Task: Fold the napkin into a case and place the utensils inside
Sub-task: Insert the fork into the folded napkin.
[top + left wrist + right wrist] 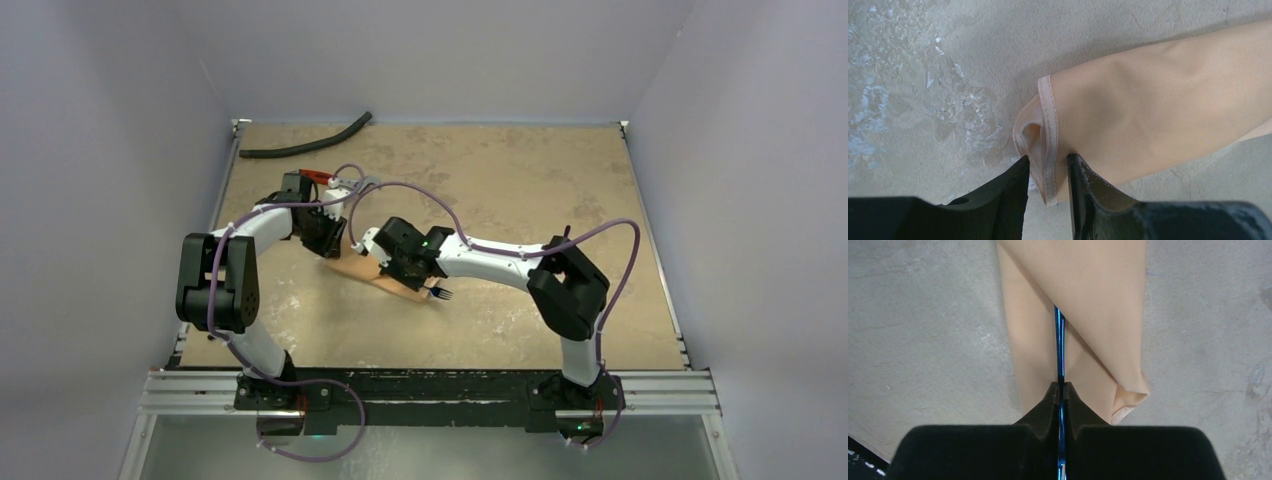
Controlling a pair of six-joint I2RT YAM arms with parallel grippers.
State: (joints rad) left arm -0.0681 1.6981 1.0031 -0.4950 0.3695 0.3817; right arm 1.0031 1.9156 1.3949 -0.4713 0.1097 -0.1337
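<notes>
The peach-orange napkin (372, 271) lies folded into a long narrow case on the table, between the two arms. My left gripper (325, 238) is at its far left end. In the left wrist view the jaws (1047, 165) are partly open around the hemmed edge of the napkin (1158, 100), where the layers gape a little. My right gripper (1061, 385) is shut on the blue fork (1059, 345). The fork's handle runs under a flap of the napkin (1098, 300). The fork's tines (441, 293) stick out near the right gripper (405, 265). The purple spoon is not in view.
A curved black hose (305, 145) lies at the far left of the table. A red-handled wrench (318, 175) lies just behind the left arm's wrist. Grey walls stand close on three sides.
</notes>
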